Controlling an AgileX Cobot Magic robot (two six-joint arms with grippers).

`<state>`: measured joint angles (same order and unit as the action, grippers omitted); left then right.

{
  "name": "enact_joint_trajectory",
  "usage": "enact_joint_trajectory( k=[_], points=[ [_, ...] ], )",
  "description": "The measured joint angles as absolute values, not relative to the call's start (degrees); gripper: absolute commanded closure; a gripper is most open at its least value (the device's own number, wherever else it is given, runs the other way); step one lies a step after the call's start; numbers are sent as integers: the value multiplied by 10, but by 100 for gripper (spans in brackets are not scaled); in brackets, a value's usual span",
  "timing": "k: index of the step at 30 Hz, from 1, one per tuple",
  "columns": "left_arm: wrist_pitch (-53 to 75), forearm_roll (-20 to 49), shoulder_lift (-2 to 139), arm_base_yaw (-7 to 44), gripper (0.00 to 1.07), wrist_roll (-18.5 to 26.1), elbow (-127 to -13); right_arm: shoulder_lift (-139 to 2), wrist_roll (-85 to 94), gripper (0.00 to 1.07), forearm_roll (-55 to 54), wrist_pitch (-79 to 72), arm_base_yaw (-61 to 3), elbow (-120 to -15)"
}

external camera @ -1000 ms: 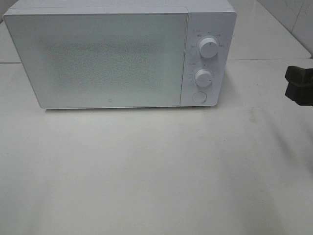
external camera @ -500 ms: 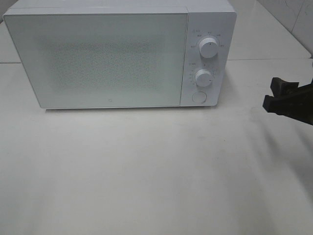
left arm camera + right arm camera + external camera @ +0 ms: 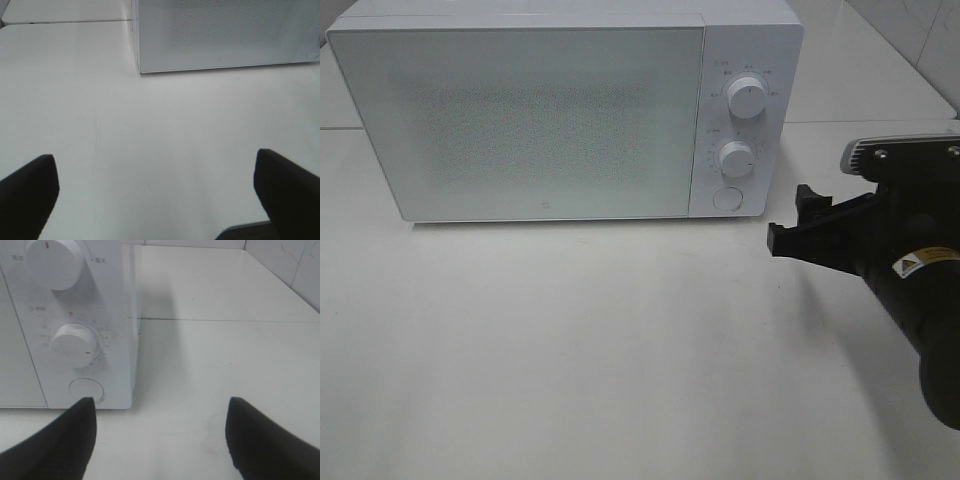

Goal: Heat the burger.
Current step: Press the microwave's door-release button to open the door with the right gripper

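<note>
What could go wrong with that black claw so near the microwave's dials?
The right gripper, jaws open, hangs beside the microwave. If it aims for the round button, it might nudge the lower knob just above it and alter the setting. Also, the door is shut and no burger shows in any view, so the microwave could end up running empty.

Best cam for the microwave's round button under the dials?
Right wrist: the round white push button sits close and large below the lower dial. Exterior high shows it small but whole. Left wrist shows the white microwave's door and only part of the button.
</note>
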<state>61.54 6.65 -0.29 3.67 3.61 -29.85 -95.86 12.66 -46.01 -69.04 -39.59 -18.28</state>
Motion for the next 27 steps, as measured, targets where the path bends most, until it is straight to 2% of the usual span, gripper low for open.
enact_joint_trajectory(
  k=[10, 27],
  points=[
    [615, 66, -3, 37, 9, 36, -299, -1007, 146, 36, -506, -692, -446, -252],
    [615, 66, -3, 37, 9, 36, -299, -1036, 151, 36, -513, -689, -451, -294]
  ],
)
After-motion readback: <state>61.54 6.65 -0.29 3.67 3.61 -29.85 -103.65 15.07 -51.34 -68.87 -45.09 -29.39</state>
